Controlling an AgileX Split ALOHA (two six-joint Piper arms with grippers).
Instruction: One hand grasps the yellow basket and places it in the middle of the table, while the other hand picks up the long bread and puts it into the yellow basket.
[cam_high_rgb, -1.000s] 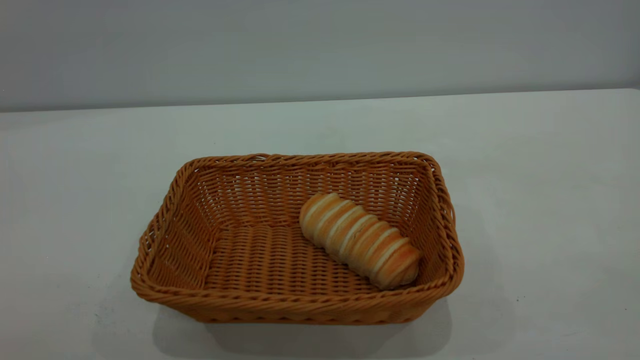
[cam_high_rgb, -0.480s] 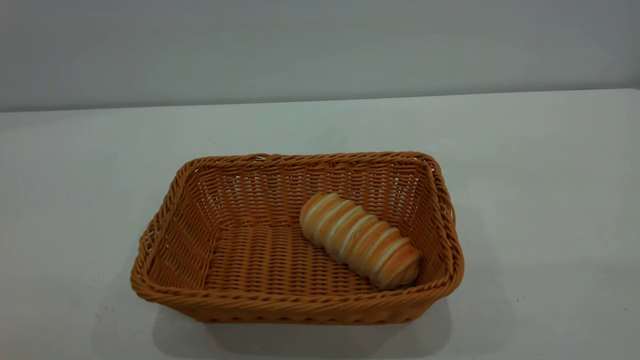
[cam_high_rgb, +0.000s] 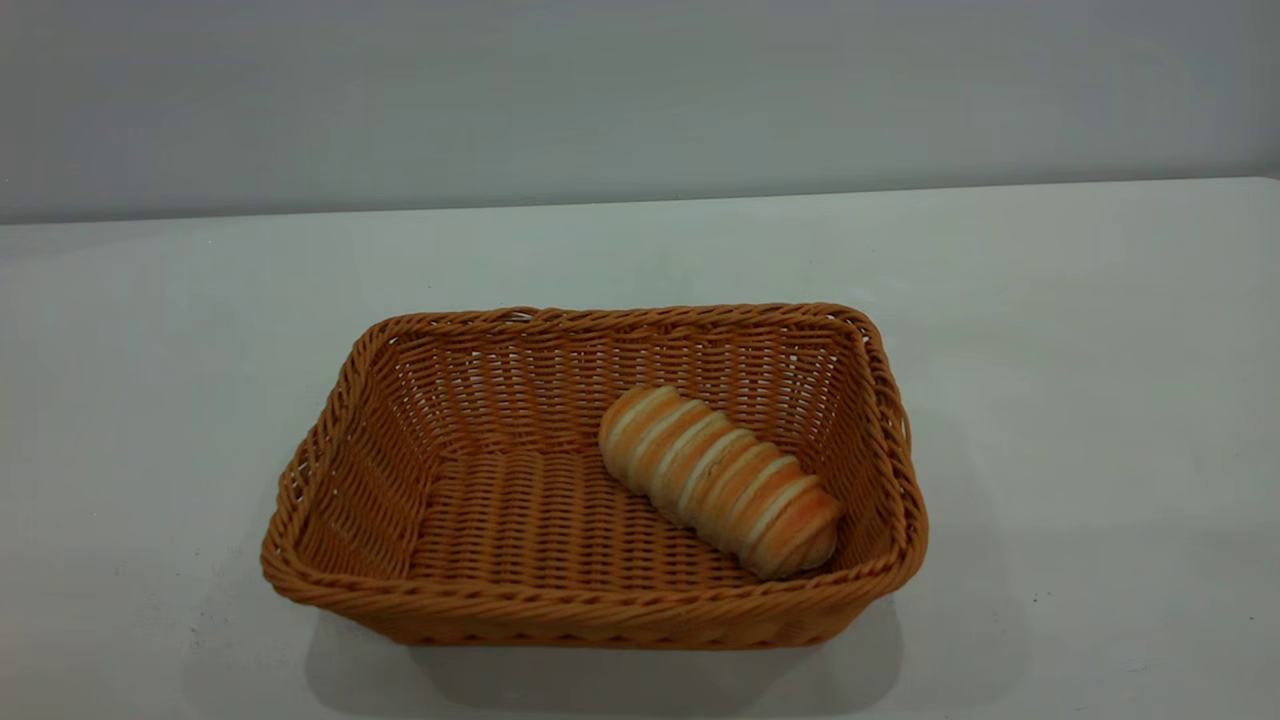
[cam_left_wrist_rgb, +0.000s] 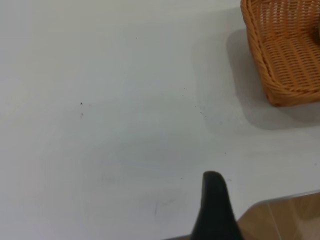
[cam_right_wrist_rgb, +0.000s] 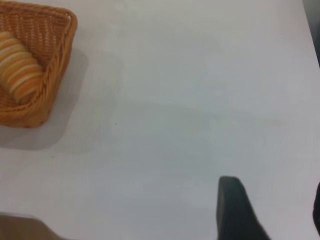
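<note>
The yellow basket (cam_high_rgb: 590, 605) stands in the middle of the white table (cam_high_rgb: 1050, 350). The long bread (cam_high_rgb: 720, 480) lies on the basket's floor, slanted, towards its right end. Neither gripper shows in the exterior view. My left gripper (cam_left_wrist_rgb: 216, 207) hovers over bare table near the table's edge, well away from the basket (cam_left_wrist_rgb: 287, 75). My right gripper (cam_right_wrist_rgb: 275, 210) is open and empty over bare table, far from the basket (cam_right_wrist_rgb: 62, 65) and the bread (cam_right_wrist_rgb: 19, 65).
The table's edge and brown floor (cam_left_wrist_rgb: 290, 220) show beside the left gripper. A grey wall (cam_high_rgb: 640, 90) rises behind the table's far edge. Wide bare tabletop lies on both sides of the basket.
</note>
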